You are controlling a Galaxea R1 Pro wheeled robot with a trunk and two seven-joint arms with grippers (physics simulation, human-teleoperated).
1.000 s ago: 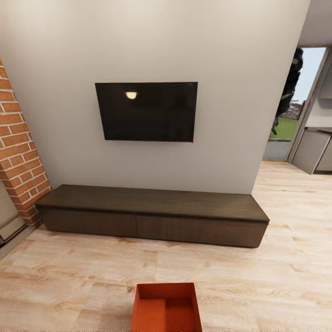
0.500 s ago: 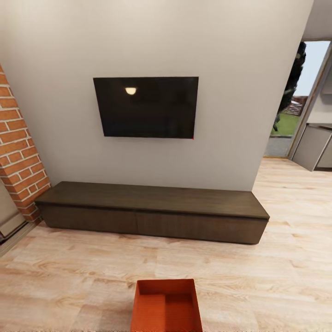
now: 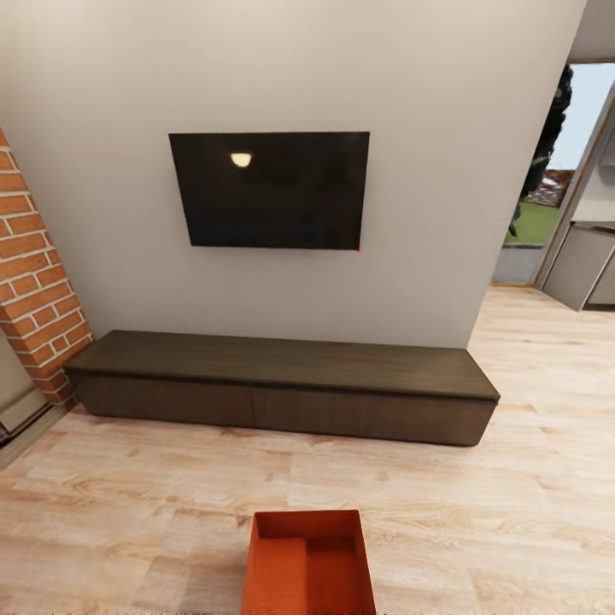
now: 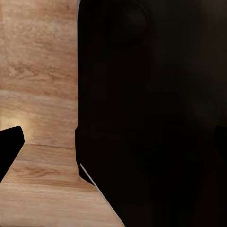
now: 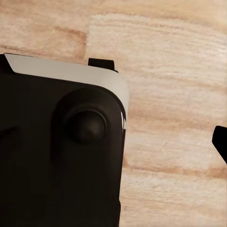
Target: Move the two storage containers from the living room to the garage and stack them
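Approach step: storage container point(image 3: 307, 564) at bottom centre on living-room plank floor point(image 3: 128, 504). Gripper states cannot be told. Next: close in, grasp.

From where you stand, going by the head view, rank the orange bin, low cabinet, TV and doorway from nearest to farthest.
1. Orange bin, bottom centre, right in front.
2. Low cabinet, across the middle.
3. TV, mounted above the cabinet.
4. Doorway, far right, farthest.

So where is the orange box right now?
In the head view, the storage container sits on the light wood floor at the bottom middle, in front of the dark low cabinet under the TV.
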